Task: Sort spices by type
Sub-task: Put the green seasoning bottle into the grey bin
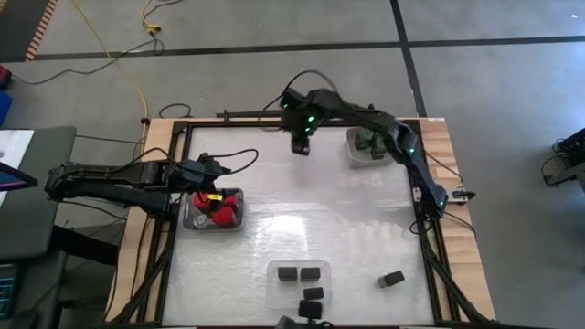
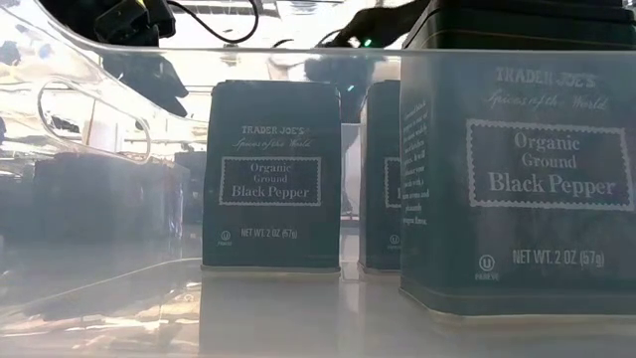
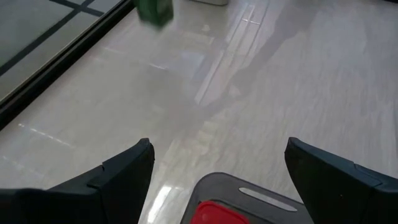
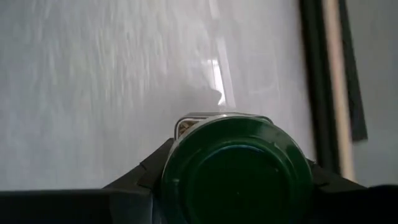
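My right gripper (image 1: 300, 142) is at the table's far middle, shut on a round green-lidded jar (image 4: 236, 171). The jar also shows in the left wrist view (image 3: 154, 11). More green-lidded jars stand in a pale tray (image 1: 352, 160) at the far right. My left gripper (image 1: 208, 183) is open and empty over the far edge of a grey tray (image 1: 187, 219) that holds red blocky spices (image 1: 219, 212). One red block shows below the gripper in the left wrist view (image 3: 214, 213). Black boxes (image 1: 299, 272) stand in a clear tray (image 1: 274, 283) at the near edge, and others (image 1: 313, 293) lie outside it. My right gripper pinches the green-lidded jar between its two fingers (image 4: 140, 174), one on each side of the jar's body just below the lid (image 4: 186, 127). The fingers come from above, pointing down. The jar is upright with its lid up. Whether its base touches the table I cannot tell.
A single black box (image 1: 393, 279) lies at the near right. The low view looks through the clear tray's wall at black pepper tins (image 2: 270, 174). Bare tabletop (image 1: 329, 210) lies between the trays. A dark frame rail (image 1: 164, 265) runs round the table.
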You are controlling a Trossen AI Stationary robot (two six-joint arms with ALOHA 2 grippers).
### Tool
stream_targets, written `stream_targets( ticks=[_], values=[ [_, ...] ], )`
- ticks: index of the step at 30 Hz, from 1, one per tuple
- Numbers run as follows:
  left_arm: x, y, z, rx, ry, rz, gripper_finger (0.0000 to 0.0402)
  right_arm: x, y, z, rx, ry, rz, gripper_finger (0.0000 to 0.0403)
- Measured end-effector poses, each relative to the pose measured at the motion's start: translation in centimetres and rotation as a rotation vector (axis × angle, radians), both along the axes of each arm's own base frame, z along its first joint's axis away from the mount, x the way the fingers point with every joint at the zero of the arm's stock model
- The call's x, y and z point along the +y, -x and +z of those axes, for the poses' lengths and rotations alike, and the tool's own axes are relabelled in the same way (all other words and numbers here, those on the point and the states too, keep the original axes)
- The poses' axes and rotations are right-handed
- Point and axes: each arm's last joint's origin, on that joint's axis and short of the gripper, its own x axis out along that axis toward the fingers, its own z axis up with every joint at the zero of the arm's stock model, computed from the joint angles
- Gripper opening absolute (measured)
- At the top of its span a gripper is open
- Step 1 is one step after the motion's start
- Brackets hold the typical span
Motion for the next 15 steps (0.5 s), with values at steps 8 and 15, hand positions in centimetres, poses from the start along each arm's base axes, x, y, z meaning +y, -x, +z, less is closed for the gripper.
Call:
stream_targets(
  ticks=[8,15],
  values=[
    [0.0,0.0,0.0,0.001,0.0,0.0,0.0347,0.8,7.8,9.4,-0.043,0.029,-0.056,0.0215],
    [0.0,0.0,0.0,-0.001,0.003,0.002,0.0347,4.1,15.9,13.7,-0.092,0.074,-0.021,0.0215]
  ],
)
